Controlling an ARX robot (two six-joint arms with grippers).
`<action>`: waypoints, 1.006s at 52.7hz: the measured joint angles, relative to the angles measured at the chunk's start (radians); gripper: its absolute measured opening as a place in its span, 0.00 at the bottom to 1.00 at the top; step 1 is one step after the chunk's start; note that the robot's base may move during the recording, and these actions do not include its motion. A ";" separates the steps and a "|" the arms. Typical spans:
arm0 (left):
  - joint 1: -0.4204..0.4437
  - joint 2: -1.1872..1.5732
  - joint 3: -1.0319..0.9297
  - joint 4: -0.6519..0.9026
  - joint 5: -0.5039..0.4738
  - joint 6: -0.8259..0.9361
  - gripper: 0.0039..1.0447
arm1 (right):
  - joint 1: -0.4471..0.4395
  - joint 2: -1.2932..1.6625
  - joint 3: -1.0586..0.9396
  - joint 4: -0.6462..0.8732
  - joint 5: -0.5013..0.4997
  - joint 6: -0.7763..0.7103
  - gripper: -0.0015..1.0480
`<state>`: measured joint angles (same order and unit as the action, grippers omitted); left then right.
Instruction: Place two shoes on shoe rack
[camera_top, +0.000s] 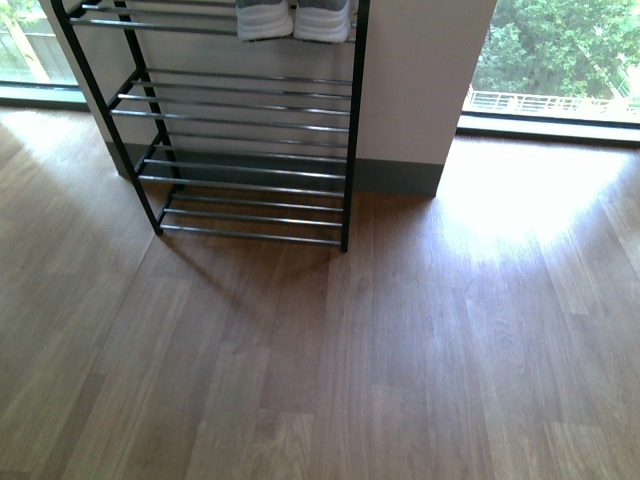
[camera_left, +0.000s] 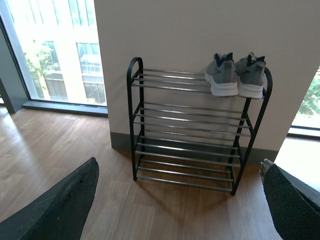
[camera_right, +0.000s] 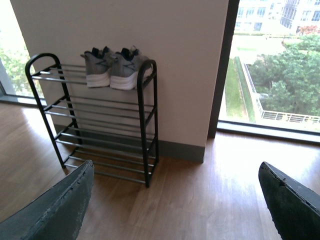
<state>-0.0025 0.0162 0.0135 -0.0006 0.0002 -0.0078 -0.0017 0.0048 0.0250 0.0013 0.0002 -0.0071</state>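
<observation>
Shoes (camera_left: 223, 76) sit as a pair on the top tier of the shoe rack (camera_left: 185, 149), at the end nearer the tree-side window (camera_right: 272, 65). They are side by side and touching, with heels toward the room and toes toward the wall (camera_left: 190, 30). Their white soles span several of the thin bars, which I judge is why they rest level instead of tipping through a gap. The rounded black end of the frame stands just beside the outer shoe and should stop it from sliding off sideways. With both shoes up there, the job looks finished to me.

Each arm hangs well apart from the rack, out over the wooden floor (camera_top: 400, 380). The left end effector (camera_left: 178, 165) is spread wide, its dark fingers (camera_left: 65, 205) at opposite edges of its picture with nothing between them. The right end effector (camera_right: 176, 166) is spread just as wide and is just as empty.

From the front view you get only the heels of the pair at the very top edge, the lower tiers and a lot of bare floor, with no arm at all. Only the two wrist views take in the whole rack, the arched ends and the full shoes, each from its own side.
</observation>
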 joint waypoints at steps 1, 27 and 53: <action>0.000 0.000 0.000 0.000 0.000 0.000 0.91 | 0.000 0.000 0.000 0.000 0.000 0.000 0.91; 0.000 0.000 0.000 0.000 0.000 0.000 0.91 | 0.000 0.000 0.000 -0.001 0.000 0.001 0.91; 0.000 0.000 0.000 0.000 0.000 0.000 0.91 | 0.000 0.000 0.000 -0.002 0.000 0.000 0.91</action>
<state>-0.0025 0.0162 0.0135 -0.0006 0.0006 -0.0078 -0.0017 0.0044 0.0250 -0.0002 0.0006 -0.0067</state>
